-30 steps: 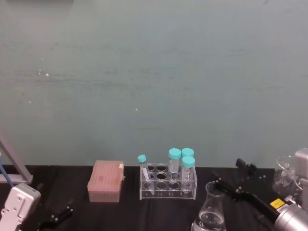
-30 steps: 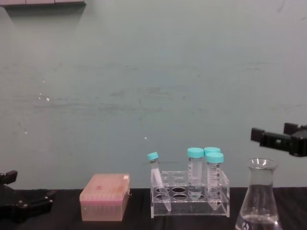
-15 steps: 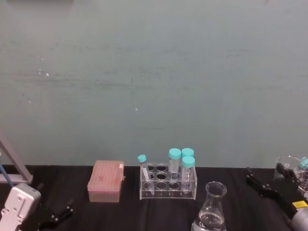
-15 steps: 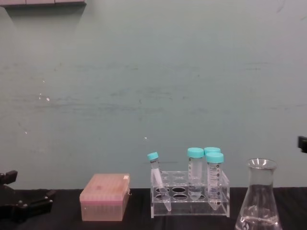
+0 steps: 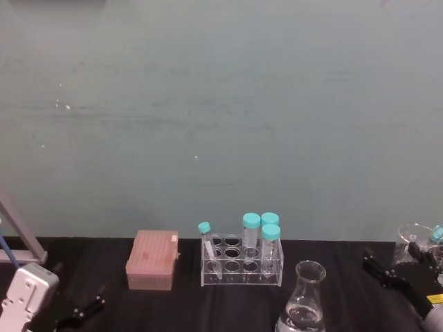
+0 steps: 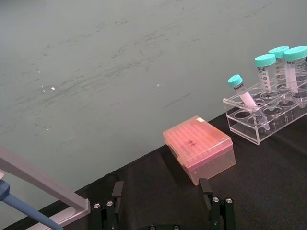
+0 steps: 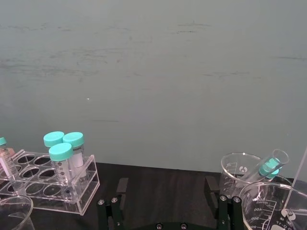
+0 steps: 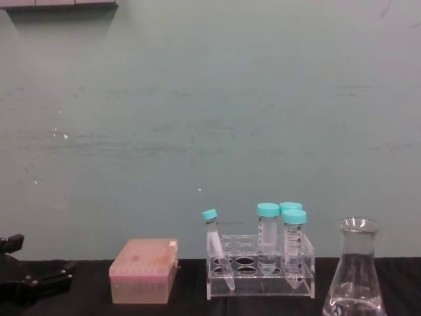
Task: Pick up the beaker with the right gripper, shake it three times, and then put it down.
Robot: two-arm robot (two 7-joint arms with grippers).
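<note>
The beaker (image 5: 303, 304) is standing upright on the black table (image 5: 180, 304) at the lower right of the head view, a little clear liquid sitting in its base, nothing gripping it. The right gripper (image 5: 398, 273) is hanging at the far right edge, well apart from the flask, its fingers (image 7: 115, 203) spread wide and holding nothing. The left gripper (image 5: 83, 310) is resting at the lower left, jaws parted and empty too. A tube rack (image 5: 242, 261) is sitting just behind the beaker, a pink box (image 5: 152, 261) beside it
</note>
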